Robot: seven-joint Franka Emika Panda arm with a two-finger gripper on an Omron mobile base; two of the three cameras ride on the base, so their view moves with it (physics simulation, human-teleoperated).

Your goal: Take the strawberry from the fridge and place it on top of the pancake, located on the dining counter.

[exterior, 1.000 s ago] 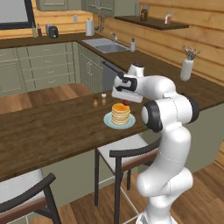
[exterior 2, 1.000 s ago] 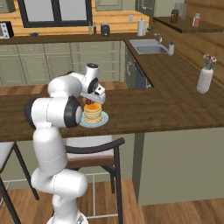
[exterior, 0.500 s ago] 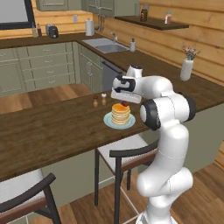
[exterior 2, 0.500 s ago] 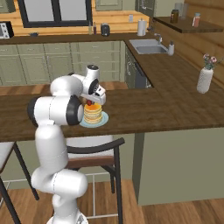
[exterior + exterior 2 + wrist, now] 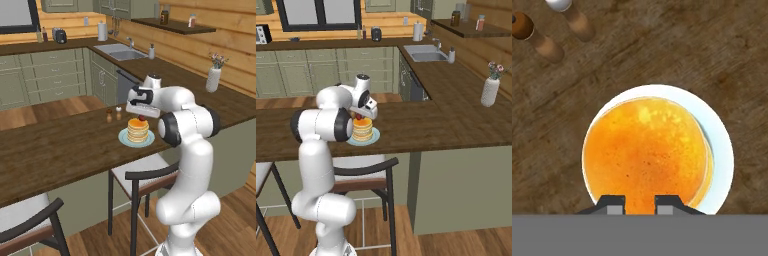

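Gripper (image 5: 142, 118) hangs directly above the pancake (image 5: 138, 129) stack on the dining counter (image 5: 60, 150), jaws nearly shut on the strawberry (image 5: 359, 117). Judgement: centre over the stack, lower until the berry touches the top, then release gently so it cannot roll off.

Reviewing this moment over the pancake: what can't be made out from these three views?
- Strawberry: a red speck under the gripper in both base views; too small to tell whether it touches the pancake.
- Gripper's hold: hand view shows both fingertips, but only the pancake's orange top between them.
- Plate: left side hidden by the arm in the right base view.
- Shakers: tops cut off in the hand view.
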